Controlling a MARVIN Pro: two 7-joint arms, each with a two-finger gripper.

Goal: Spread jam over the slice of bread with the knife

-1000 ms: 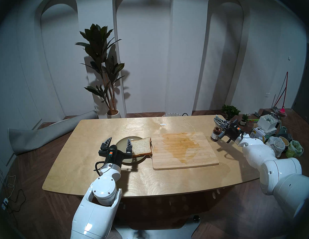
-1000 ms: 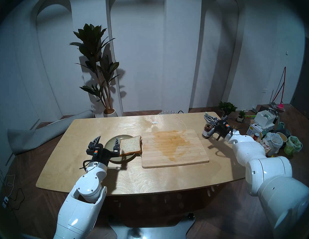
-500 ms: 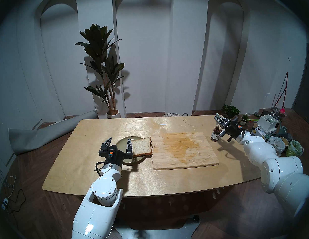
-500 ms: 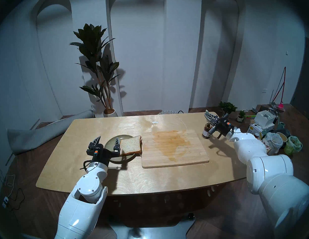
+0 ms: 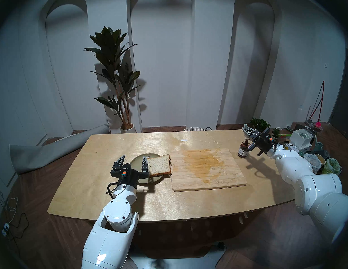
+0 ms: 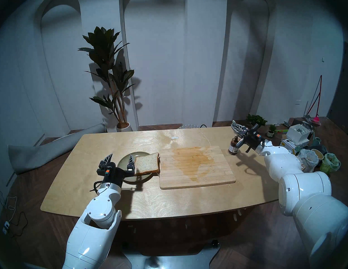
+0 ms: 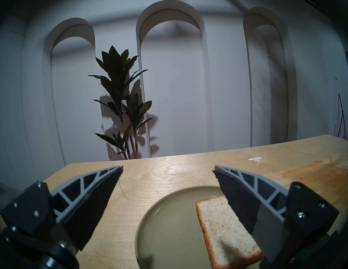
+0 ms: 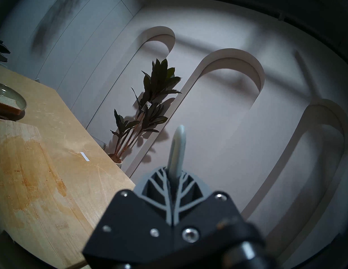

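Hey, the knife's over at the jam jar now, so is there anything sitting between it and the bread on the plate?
Only the wooden cutting board lies between the jam jar and the slice of bread. It lies flat and bears only a stain. The knife, held in the right gripper, should pass above it.

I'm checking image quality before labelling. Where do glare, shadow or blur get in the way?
Head views: sharp; ceiling light glares on the table beyond the cutting board, and the right gripper casts hard shadows by the jam jar. Left wrist view: crisp on the bread, dim wall. Right wrist view: the knife handle and near housing look soft.
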